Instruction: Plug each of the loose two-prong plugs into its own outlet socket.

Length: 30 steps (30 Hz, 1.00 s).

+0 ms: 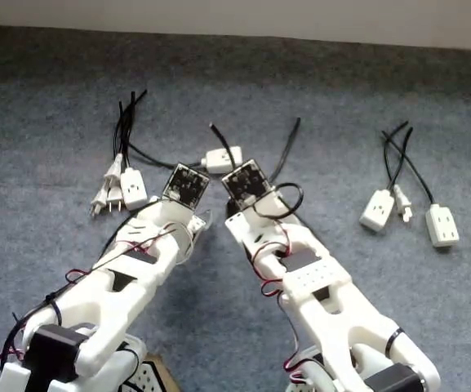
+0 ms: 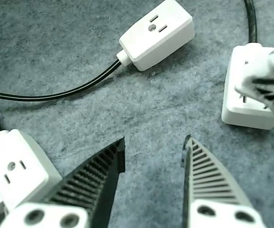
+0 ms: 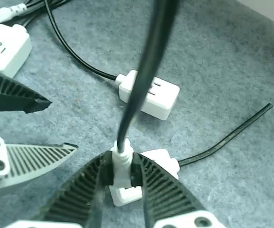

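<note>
Right fingers (image 3: 80, 194) clamp plug (image 3: 121, 164) — seemingly over socket (image 3: 161, 159).

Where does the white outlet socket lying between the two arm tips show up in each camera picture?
High view: the socket lies on the carpet just beyond both wrist cameras.
Left wrist view: the socket lies face up ahead of the open left gripper.
Right wrist view: the socket lies beyond the right gripper, which clamps a plug.
Shared landmark: its black cord.
</note>
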{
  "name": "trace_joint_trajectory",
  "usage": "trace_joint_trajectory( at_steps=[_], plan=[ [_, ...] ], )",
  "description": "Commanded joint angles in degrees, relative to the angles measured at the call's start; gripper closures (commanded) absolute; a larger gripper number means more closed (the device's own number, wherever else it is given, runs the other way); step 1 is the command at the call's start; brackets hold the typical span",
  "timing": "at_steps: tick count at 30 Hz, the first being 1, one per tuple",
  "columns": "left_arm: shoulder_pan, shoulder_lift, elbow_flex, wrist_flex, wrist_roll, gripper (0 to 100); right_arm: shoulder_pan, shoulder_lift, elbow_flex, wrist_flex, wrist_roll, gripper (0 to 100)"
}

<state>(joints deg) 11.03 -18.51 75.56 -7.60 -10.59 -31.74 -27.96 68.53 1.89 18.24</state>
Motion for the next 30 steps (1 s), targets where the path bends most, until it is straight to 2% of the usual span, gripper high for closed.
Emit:
trace_joint_trajectory(
  at_steps=[1, 6, 9, 21, 30],
  plan=[
    [-0.66, -0.22, -1.01, -0.97, -0.35, 79, -1.80, -1.36, -0.75, 0.04, 2.46, 99.1],
    [-0.66, -0.22, -0.92, -0.97, -0.35, 79, 0.13, -1.36, 0.40, -0.22, 2.73, 99.1],
    [-0.66, -0.22, -0.92, -0.97, -0.35, 79, 1.80, -1.27, 0.92, -4.26, 2.81, 99.1],
    [-0.66, -0.22, -0.92, -0.97, -0.35, 79, 2.15, -0.84, 1.45, -4.79, 2.99, 99.1],
    [-0.66, -0.22, -1.01, -1.05, -0.35, 79, 3.91, 12.44, -1.27, -8.84, 4.84, 99.1]
  ],
)
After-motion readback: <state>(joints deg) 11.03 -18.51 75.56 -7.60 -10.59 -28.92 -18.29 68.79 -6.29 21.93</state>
